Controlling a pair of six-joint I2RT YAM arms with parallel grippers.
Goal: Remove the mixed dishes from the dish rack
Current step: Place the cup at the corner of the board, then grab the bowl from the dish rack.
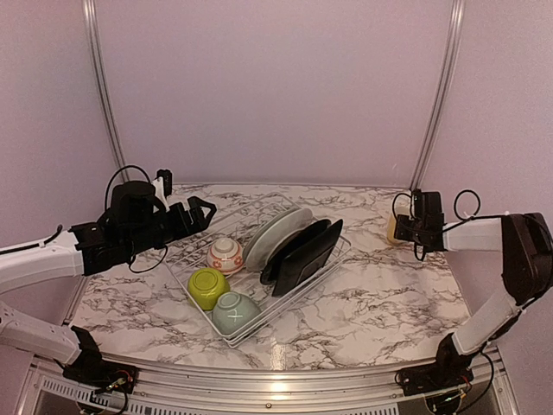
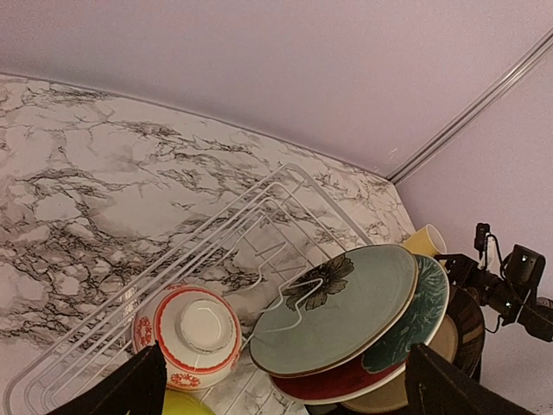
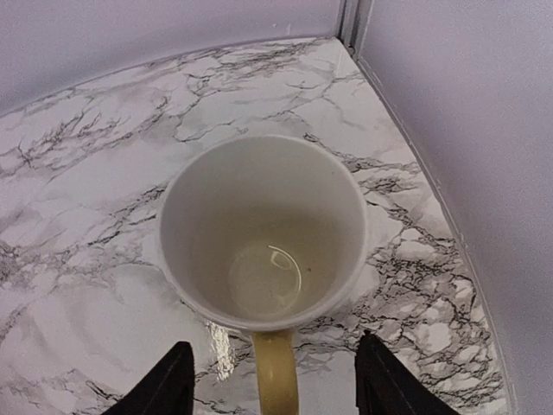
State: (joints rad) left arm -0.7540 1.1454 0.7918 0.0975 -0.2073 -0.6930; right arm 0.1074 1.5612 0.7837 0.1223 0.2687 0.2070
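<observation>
Mug (image 3: 263, 233) is pictured upright on the counter (image 3: 78, 173) at frame centre, its handle (image 3: 276, 385) straddled by the parted, empty right hand (image 3: 275, 341); it could be tipped if the handle is caught on withdrawal.

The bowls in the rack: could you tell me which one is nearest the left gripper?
The red-patterned white bowl, farthest back in the rack; the lime bowl and grey-green bowl sit nearer the bases.
</observation>
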